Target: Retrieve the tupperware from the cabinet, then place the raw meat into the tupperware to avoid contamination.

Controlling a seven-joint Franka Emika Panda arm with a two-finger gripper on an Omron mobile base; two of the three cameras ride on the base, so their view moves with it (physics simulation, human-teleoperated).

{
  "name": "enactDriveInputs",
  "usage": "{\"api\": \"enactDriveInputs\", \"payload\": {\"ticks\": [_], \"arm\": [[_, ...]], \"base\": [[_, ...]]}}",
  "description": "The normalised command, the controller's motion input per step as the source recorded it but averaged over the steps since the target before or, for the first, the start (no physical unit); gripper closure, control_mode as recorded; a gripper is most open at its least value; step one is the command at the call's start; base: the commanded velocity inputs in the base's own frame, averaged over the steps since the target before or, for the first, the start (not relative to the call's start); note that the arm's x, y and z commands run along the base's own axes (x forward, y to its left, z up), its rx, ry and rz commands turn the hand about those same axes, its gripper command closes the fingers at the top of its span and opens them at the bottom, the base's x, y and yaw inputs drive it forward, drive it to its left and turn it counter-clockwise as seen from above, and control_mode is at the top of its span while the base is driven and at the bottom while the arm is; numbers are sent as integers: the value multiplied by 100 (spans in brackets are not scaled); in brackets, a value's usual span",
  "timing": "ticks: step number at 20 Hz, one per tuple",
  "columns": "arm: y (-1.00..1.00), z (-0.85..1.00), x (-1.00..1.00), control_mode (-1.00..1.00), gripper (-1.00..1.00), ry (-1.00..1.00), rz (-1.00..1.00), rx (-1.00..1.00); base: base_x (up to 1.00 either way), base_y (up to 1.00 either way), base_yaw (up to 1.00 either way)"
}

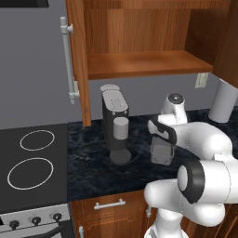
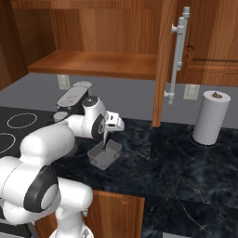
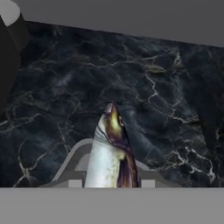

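Observation:
My gripper (image 2: pixel 107 133) hangs just above the tupperware (image 2: pixel 105 155), a small grey semi-clear box on the dark marble counter (image 2: pixel 176 162). It is shut on the raw meat (image 3: pixel 111 151), a pale silvery sliver with a darker pointed end. The raw meat (image 2: pixel 106 141) points down into the box's opening. In the hand view the tupperware's rim (image 3: pixel 73 154) curves around the meat. From the left, the tupperware (image 1: pixel 161 152) sits right of the coffee machine, under the gripper (image 1: pixel 162 138). The cabinet (image 1: pixel 139 63) above stands open, its shelf bare.
A black coffee machine (image 1: pixel 116 126) stands close to the left of the tupperware. A white paper-towel roll (image 2: pixel 211 117) is at the back right. The stove top (image 1: pixel 32 162) lies to the left. The open cabinet door (image 2: pixel 166 60) juts out above the counter.

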Motion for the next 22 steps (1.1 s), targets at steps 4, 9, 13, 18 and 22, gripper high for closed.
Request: {"api": "enactDriveInputs", "payload": {"ticks": [4, 9, 13, 18, 22], "arm": [[-1, -5, -6, -100, 100, 0, -8, 9], [-1, 0, -2, -100, 100, 6, -10, 16], [-3, 0, 0, -100, 100, 5, -12, 16], [0, 0, 0, -100, 100, 3, -15, 10], [0, 0, 1, -100, 100, 3, -18, 7]], "base": [[0, 0, 0], [0, 0, 0], [0, 0, 0], [0, 0, 0], [0, 0, 0]]}}
